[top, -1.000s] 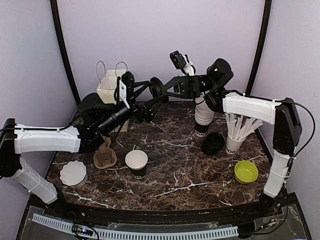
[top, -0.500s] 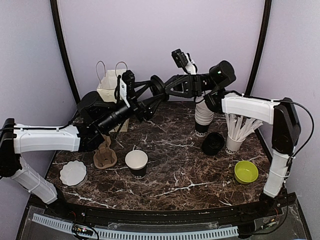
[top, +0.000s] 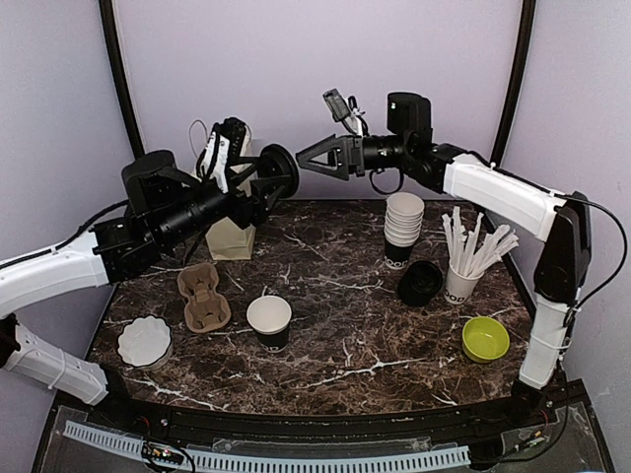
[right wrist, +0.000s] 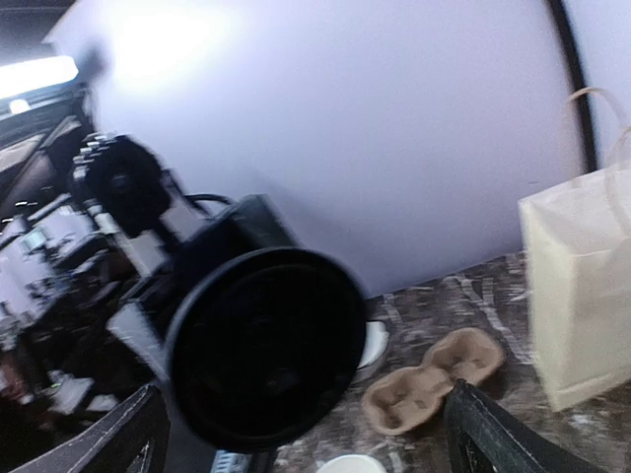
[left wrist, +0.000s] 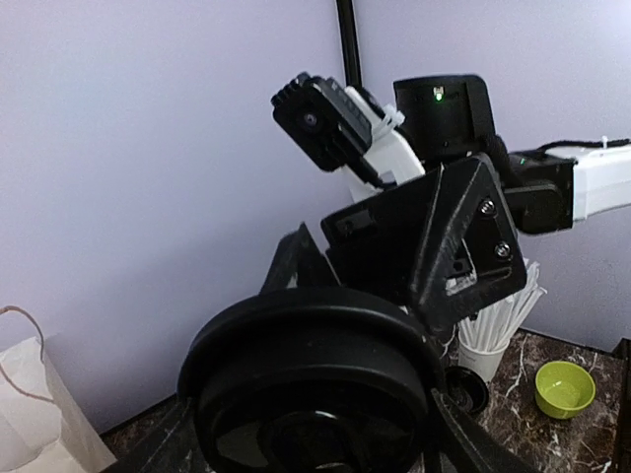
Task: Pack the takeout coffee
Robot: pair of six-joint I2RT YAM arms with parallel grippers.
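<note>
A round black plastic lid (top: 280, 171) hangs in the air at the back, over the table's far edge. My left gripper (top: 264, 179) is shut on it; the lid (left wrist: 306, 379) fills the space between its fingers. My right gripper (top: 315, 158) faces the lid from the right, open and just clear of it, with the lid (right wrist: 264, 345) in front of its spread fingers. An open white paper cup with a black lower band (top: 269, 320) stands lidless at the table's front centre.
A brown cardboard cup carrier (top: 203, 297) lies left of the cup, with a white paper bag (top: 223, 202) behind it. A stack of cups (top: 402, 229), black lids (top: 421, 283), a cup of white sticks (top: 463, 264), a green bowl (top: 485, 338) and a white dish (top: 145, 340) also stand there.
The right gripper was shut on the lid; it has opened and moved a little to the left. The left gripper has closed on the lid and its arm has moved to the left.
</note>
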